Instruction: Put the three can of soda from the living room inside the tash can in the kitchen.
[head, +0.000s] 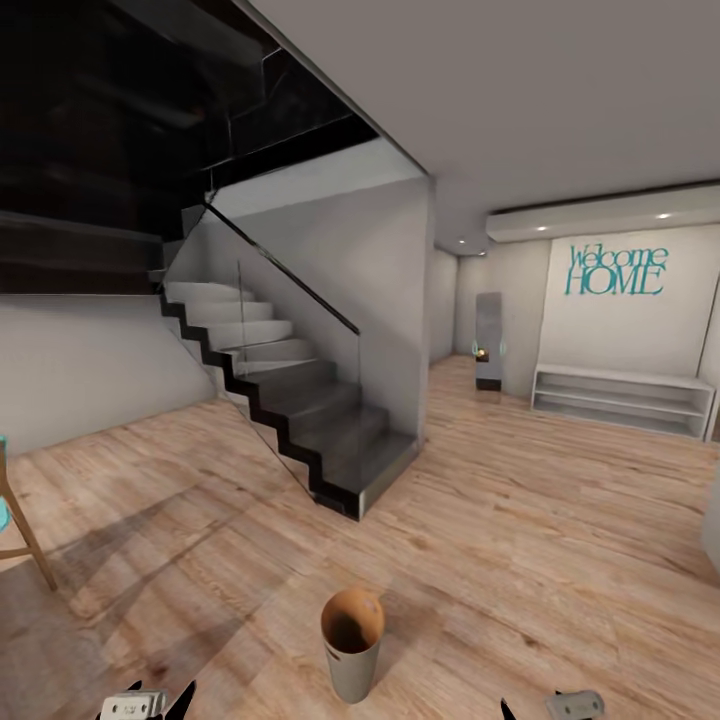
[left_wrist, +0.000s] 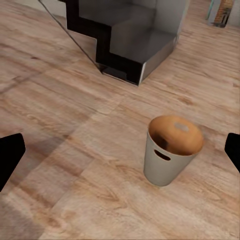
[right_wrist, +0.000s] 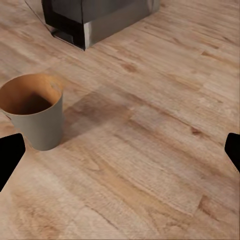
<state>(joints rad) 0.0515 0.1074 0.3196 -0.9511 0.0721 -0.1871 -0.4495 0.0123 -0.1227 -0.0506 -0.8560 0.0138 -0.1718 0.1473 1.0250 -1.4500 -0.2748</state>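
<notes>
The tash can (head: 352, 640) stands upright on the light wood plank floor just in front of me, pale grey-beige outside and copper-brown inside, with nothing visible in it. It also appears in the left wrist view (left_wrist: 172, 150) and the right wrist view (right_wrist: 35, 112). My left gripper (head: 160, 692) hangs low to the left of the bin, open, its dark fingers (left_wrist: 10, 155) spread wide with nothing between them. My right gripper (head: 540, 712) is low to the bin's right, also open and empty, its fingers (right_wrist: 10, 155) far apart. The soda cans are out of view.
A dark staircase (head: 300, 410) with a glass railing rises ahead on the left, its lowest step near the bin. A white low shelf (head: 620, 400) lines the far right wall under "Welcome HOME" lettering. A wooden stool leg (head: 30, 535) stands at the left edge. Wood floor stretches ahead to the right.
</notes>
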